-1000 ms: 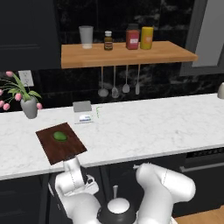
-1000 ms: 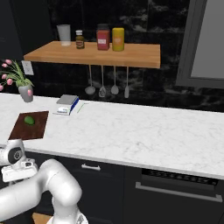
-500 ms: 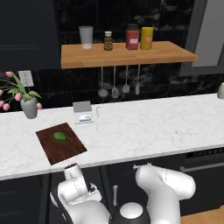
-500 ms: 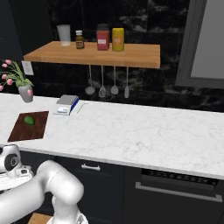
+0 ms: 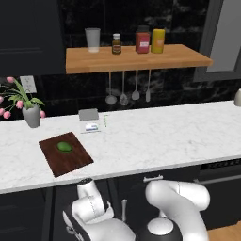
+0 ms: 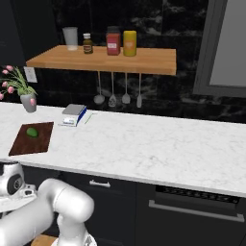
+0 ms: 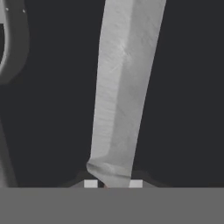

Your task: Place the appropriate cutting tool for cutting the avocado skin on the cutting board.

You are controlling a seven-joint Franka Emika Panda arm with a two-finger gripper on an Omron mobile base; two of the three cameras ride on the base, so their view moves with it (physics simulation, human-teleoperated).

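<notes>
In the hand view the knife (image 7: 124, 87) runs up from my gripper (image 7: 113, 184) as a long silver-grey blade over a dark background. Its handle is hidden between my fingertips (image 7: 90, 183), which sit tight on both sides of the blade's base, so the gripper is shut on it. My arm hangs below the counter's front edge, under the cutting board (image 5: 74, 160). That dark reddish-brown board lies at the left of the white marble counter, with the small green avocado (image 5: 64, 147) on its far part. From the right the board (image 6: 38, 143) and avocado (image 6: 32, 131) sit at far left.
A grey curved tool (image 7: 15, 43) lies left of the blade. On the counter stand a vase of pink flowers (image 5: 31, 114) and a small grey scale (image 5: 89, 115). Utensils (image 5: 123, 89) hang under the wooden shelf (image 5: 136, 59), which carries jars. Dark cabinet fronts (image 5: 150, 181) run below the counter.
My arm has folded lower below the counter's front edge and the hand has shifted slightly to the right. Nothing on the counter has moved.
</notes>
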